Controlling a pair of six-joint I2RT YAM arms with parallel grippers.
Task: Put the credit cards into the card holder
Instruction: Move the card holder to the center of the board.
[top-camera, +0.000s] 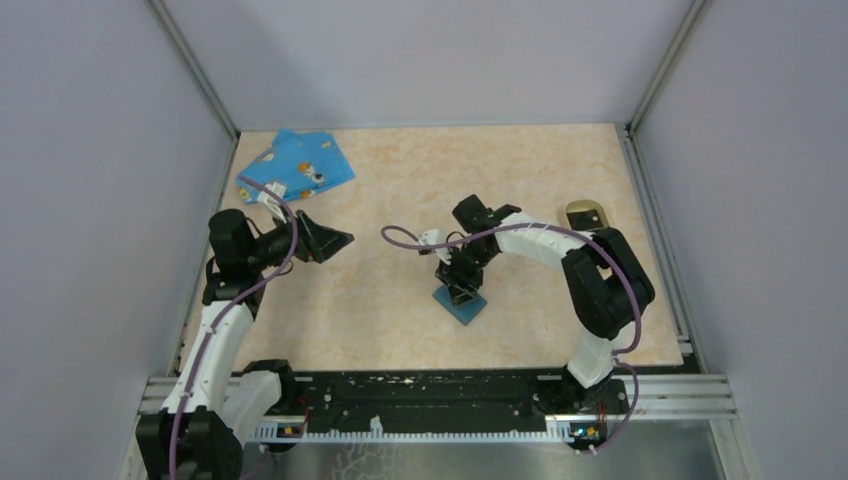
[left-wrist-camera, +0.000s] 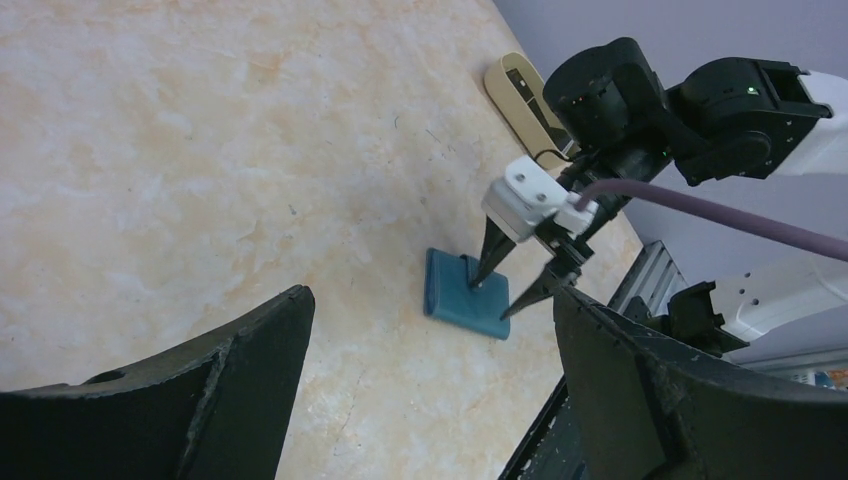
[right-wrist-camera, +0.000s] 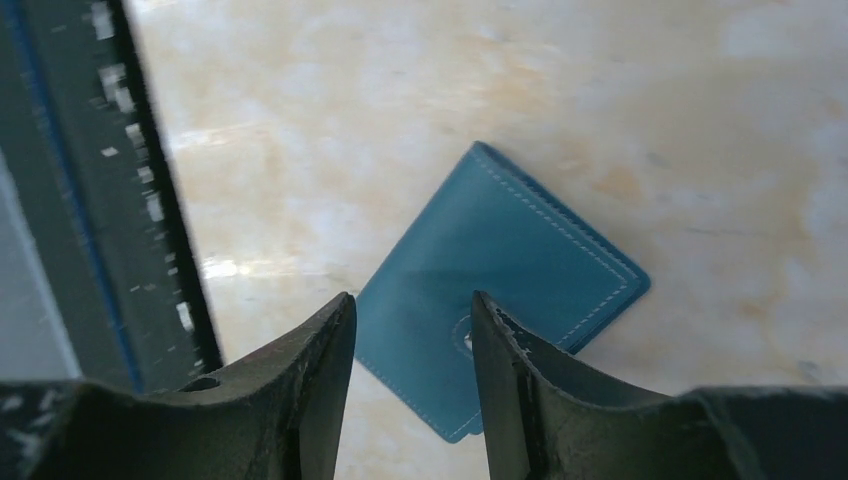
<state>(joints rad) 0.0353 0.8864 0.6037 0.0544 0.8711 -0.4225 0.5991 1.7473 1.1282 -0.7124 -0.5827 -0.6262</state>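
Beige tray (top-camera: 587, 215) lies beside the folded right arm (top-camera: 596, 285).

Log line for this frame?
right tool: open, tips at blue case | left tool: open, holding nothing | card holder: the blue case, at right tool's tips | cards: in beige tray, far right

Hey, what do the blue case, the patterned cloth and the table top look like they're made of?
The blue case: probably leather or faux leather; matte, pale stitching along its edges. The cloth: thin printed fabric, lying rumpled. The table top: smooth beige marbled surface, likely laminate, with soft glare.
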